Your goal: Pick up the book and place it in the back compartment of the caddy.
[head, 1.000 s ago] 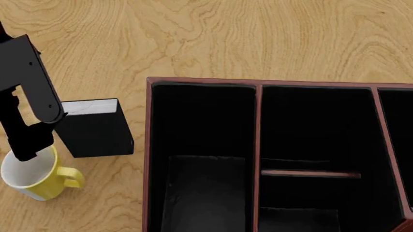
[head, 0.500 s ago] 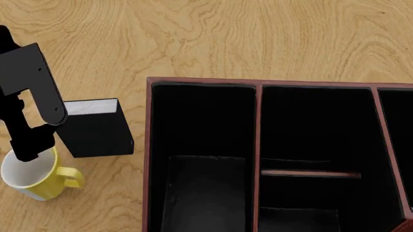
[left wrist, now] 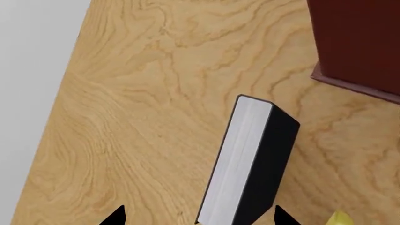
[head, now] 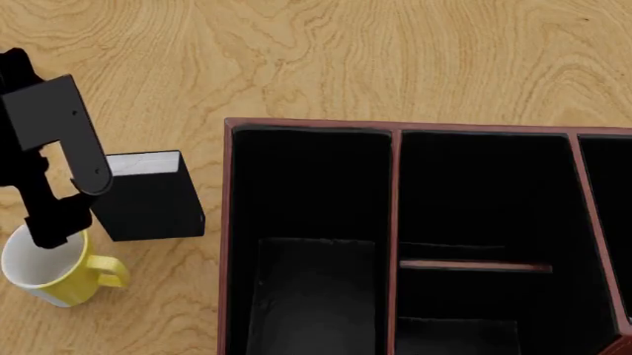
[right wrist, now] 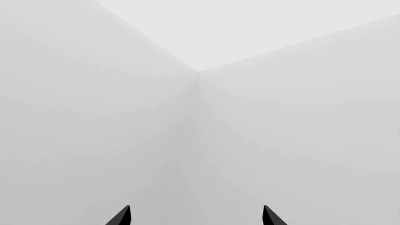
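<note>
The book (head: 148,198) stands on the wooden table left of the caddy (head: 227,222), black cover with white page edges on top. In the left wrist view the book (left wrist: 250,159) rises between my two fingertips. My left gripper (head: 67,194) is open, at the book's left end, above the mug; it also shows in the left wrist view (left wrist: 198,218), with jaws wide on either side of the book, apart from it. The back compartment (head: 484,192) lies beyond the low crossbar (head: 474,265) in the middle column. My right gripper (right wrist: 196,216) is open and empty.
A yellow-and-white mug (head: 44,270) stands just in front of the book, under my left gripper. The caddy's corner (left wrist: 356,42) shows in the left wrist view. The right wrist view shows only pale grey walls. The table edge (left wrist: 62,93) lies beyond the book.
My left gripper has moved right, closer to the book's end. The book, mug and caddy have not moved.
</note>
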`<state>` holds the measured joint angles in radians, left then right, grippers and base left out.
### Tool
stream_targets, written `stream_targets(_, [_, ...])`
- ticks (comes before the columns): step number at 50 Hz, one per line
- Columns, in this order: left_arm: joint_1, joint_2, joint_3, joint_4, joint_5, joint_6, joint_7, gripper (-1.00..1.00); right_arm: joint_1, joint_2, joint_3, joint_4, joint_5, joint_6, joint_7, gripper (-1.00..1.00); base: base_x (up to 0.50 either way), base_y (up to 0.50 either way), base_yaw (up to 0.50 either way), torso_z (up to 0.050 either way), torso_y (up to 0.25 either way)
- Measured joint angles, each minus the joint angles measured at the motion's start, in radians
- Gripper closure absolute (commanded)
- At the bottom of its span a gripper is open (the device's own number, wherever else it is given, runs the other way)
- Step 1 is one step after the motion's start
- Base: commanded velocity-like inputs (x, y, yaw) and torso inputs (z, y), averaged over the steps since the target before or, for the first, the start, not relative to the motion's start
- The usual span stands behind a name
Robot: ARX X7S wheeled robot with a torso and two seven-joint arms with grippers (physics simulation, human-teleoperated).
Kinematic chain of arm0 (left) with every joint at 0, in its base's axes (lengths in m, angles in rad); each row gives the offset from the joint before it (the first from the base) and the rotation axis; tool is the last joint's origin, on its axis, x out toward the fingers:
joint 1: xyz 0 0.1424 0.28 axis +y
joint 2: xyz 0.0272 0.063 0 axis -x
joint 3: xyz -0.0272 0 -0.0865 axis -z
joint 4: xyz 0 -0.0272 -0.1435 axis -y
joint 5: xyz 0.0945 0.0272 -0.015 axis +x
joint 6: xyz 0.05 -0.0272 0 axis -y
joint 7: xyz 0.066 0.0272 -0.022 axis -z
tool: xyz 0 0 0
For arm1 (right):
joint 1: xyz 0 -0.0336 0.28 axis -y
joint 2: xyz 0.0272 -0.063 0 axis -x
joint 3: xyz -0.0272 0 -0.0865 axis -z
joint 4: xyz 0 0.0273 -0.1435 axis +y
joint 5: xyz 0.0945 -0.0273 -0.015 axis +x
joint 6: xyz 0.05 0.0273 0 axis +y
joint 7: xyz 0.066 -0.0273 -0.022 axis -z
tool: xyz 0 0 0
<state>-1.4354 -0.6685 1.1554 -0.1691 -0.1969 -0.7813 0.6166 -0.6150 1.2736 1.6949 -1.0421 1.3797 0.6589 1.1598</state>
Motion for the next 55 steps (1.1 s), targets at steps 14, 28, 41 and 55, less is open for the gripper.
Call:
stream_targets(14, [0.015, 0.020, 0.011, -0.052, 0.006, 0.038, 0.001, -1.00, -0.017, 0.001, 0.011, 0.001, -0.001, -0.003, 0.004, -1.00, 0.00, 0.00, 0.00, 0.000, 0.000])
stream_targets(28, [0.028, 0.047, 0.018, -0.118, 0.013, 0.079, 0.001, -1.00, -0.024, 0.001, 0.018, 0.001, -0.002, -0.002, 0.004, -1.00, 0.00, 0.00, 0.00, 0.000, 0.000])
stream_targets(41, [0.033, 0.078, 0.026, -0.199, 0.022, 0.119, 0.001, -1.00, -0.024, -0.006, 0.016, 0.003, -0.009, -0.001, -0.001, -1.00, 0.00, 0.00, 0.00, 0.000, 0.000])
stream_targets(55, [0.037, 0.102, 0.032, -0.271, 0.028, 0.162, 0.009, -1.00, -0.019, 0.007, 0.016, 0.006, -0.002, 0.012, 0.009, -1.00, 0.00, 0.00, 0.00, 0.000, 0.000])
